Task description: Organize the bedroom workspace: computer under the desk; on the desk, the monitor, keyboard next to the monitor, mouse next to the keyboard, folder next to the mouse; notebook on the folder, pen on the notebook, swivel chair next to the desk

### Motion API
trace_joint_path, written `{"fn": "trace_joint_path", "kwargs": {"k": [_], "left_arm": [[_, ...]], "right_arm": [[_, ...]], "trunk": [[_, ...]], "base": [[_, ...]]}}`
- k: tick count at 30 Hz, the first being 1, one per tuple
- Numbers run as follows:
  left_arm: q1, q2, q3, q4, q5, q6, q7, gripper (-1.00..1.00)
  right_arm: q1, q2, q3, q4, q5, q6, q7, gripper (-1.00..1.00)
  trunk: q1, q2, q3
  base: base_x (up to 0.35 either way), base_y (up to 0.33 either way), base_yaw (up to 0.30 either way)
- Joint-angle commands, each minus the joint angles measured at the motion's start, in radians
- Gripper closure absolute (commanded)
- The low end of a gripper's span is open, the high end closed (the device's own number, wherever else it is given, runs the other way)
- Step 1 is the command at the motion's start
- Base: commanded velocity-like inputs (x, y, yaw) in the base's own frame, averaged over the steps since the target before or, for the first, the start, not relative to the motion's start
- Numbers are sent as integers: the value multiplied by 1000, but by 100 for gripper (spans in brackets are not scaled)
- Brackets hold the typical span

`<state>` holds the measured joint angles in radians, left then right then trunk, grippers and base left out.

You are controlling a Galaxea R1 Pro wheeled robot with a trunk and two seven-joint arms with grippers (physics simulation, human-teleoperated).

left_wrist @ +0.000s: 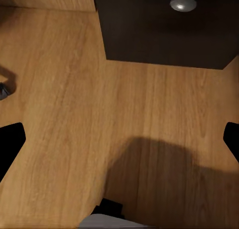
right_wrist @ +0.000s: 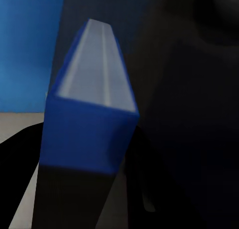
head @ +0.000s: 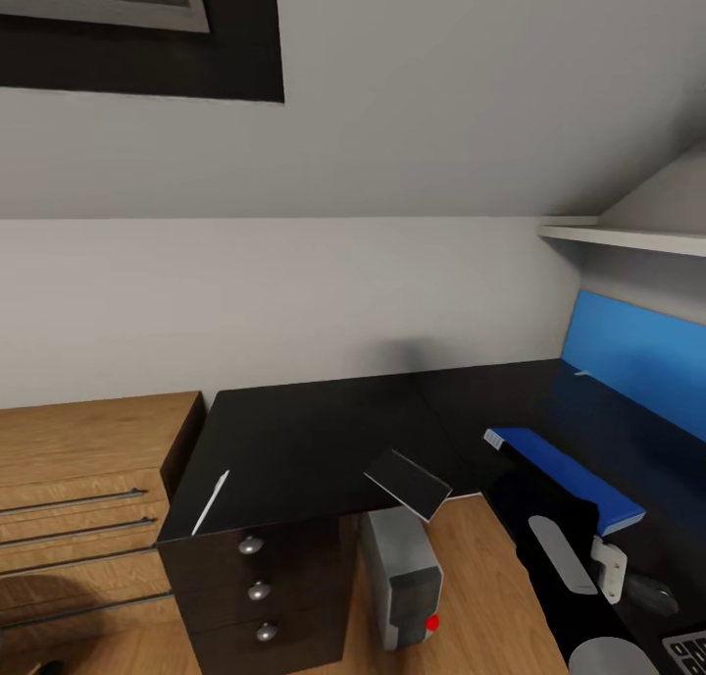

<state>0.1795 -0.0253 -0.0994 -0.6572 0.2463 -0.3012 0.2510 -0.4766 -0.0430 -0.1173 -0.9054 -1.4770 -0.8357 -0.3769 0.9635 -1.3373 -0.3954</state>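
In the head view, the blue folder (head: 569,474) is lying over the black counter (head: 324,440), its white-and-black spine end facing left, with the right pincer (head: 603,557) gripping its near end; the dark notebook (head: 409,484) is overhanging the counter's front edge and the pen (head: 211,503) is lying near the left corner. The computer (head: 402,577) is standing underneath. In the left wrist view, the left pincer (left_wrist: 119,139) is hanging spread over the wooden floor (left_wrist: 59,114). In the right wrist view, the folder (right_wrist: 92,109) is sitting pinched between dark fingers (right_wrist: 17,179).

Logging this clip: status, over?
Right gripper shut on folder, over desk. Left gripper open above floor. Notebook overhangs desk edge.
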Motion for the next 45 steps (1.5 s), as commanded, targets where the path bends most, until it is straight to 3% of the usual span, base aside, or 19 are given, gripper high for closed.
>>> {"fn": "trace_joint_path", "kwargs": {"k": [1, 35, 36, 45], "left_arm": [[0, 1, -6, 1, 8, -3, 7, -100], [0, 0, -7, 5, 7, -4, 9, -100], [0, -1, -7, 5, 7, -4, 9, -100], [0, -1, -8, 5, 5, -4, 8, -100]], "right_arm": [[0, -1, 1, -1, 2, -2, -7, 100], [0, -8, -1, 0, -2, 9, -19, 100], [0, -8, -1, 0, -2, 9, -20, -100], [0, -8, -1, -1, -2, 6, -36, -100]], "trunk": [[0, -1, -1], [0, -1, -1], [0, -1, -1], [0, -1, -1]], "base": [[22, -12, 0], [1, -1, 0], [0, 0, 0], [0, 0, 0]]}}
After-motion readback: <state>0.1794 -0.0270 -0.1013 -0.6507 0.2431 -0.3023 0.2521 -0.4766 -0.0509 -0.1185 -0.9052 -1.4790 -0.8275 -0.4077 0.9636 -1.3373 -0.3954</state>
